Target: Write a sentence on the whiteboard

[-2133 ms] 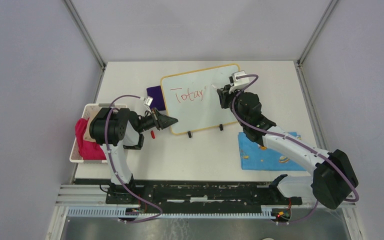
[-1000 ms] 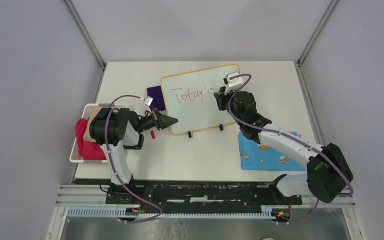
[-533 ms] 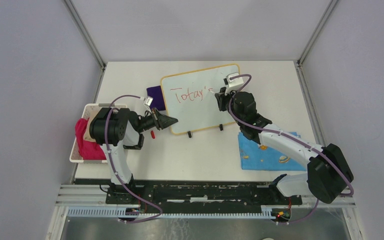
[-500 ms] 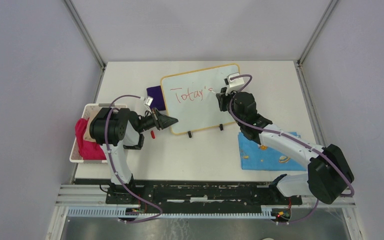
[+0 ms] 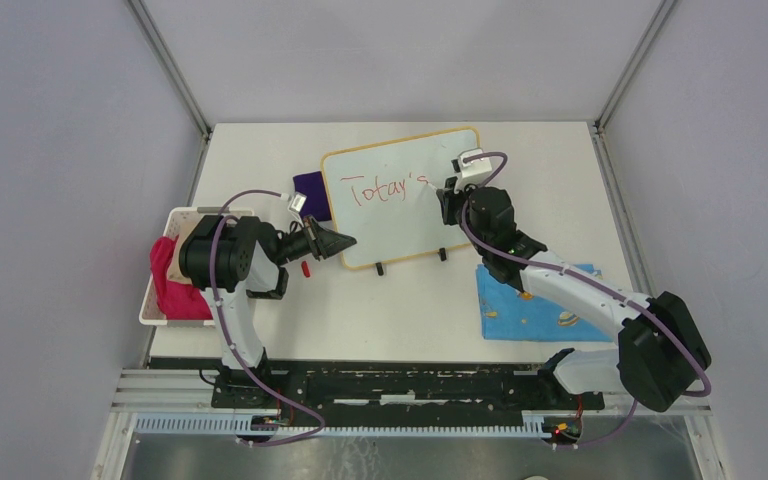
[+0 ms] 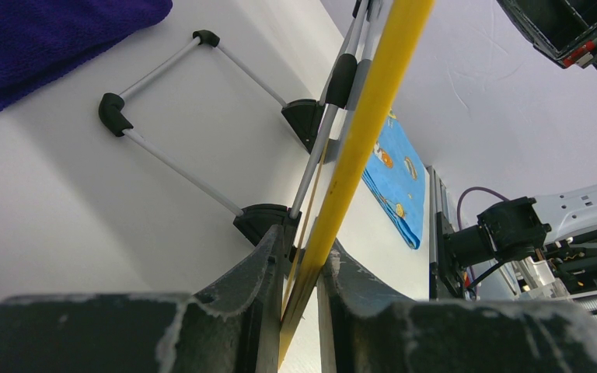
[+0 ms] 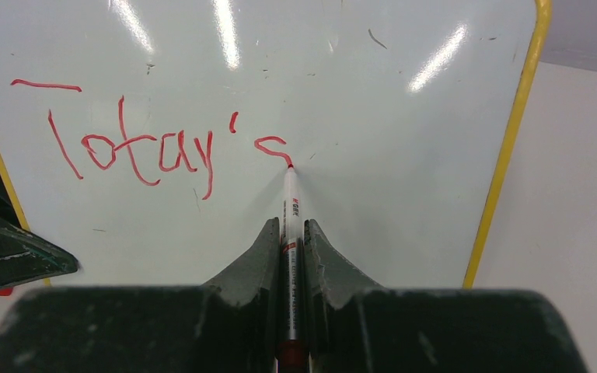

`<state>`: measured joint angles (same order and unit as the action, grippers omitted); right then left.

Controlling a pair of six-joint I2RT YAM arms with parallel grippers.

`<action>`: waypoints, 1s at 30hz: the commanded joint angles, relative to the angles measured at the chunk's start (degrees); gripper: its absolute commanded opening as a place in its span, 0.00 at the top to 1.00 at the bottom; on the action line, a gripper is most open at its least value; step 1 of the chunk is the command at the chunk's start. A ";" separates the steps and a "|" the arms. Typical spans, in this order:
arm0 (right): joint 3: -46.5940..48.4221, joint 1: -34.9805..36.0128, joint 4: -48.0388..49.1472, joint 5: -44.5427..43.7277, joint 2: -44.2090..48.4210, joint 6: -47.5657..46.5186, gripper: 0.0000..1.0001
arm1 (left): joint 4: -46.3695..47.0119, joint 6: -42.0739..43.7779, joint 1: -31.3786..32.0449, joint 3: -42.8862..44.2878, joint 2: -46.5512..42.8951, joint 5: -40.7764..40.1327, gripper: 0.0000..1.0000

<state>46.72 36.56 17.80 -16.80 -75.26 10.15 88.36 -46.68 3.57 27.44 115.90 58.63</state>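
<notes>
At the far left stood one white plastic basket [image 5: 147, 300] holding one pink cloth [image 5: 172, 285]. The left gripper [image 5: 345, 242] pinched the left edge of the one rectangular white whiteboard with a thin yellow frame [image 5: 400, 230]. The board stood tilted on its two black feet [image 5: 379, 268] in the middle of the table, and one dark purple cloth [image 5: 310, 188] lay at its far left side. The sentence in red marker ink [image 5: 388, 188] read "Totay's". Two seconds earlier it showed only "Totay" and the beginning of the apostrophe. The right gripper [image 5: 444, 203] had moved a little down. It was clamped on one thin white marker with a red tip [image 7: 290, 198], and the tip touched the board at the end of the last stroke. The small print on the marker could not be read. One blue patterned cloth [image 5: 535, 310] lay at the near right.
</notes>
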 commanded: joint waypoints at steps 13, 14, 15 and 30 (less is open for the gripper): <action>0.00 0.23 0.76 3.86 0.54 0.19 1.00 | 8.67 -2.01 0.18 0.13 1.87 -2.82 0.98; 0.25 0.30 0.76 3.94 0.35 0.35 1.00 | 8.67 -2.02 0.15 0.15 1.88 -2.89 0.98; 0.46 0.39 0.75 4.04 0.25 0.44 1.00 | 8.66 -2.02 0.12 0.16 1.89 -2.83 0.98; 3.81 0.78 1.39 6.09 -2.24 2.42 1.00 | 8.66 -2.10 0.18 0.24 1.93 -2.88 0.98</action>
<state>47.75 37.23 17.67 -11.40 -76.93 11.57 88.36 -46.68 3.64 27.46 115.90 58.63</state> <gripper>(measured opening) 0.170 0.261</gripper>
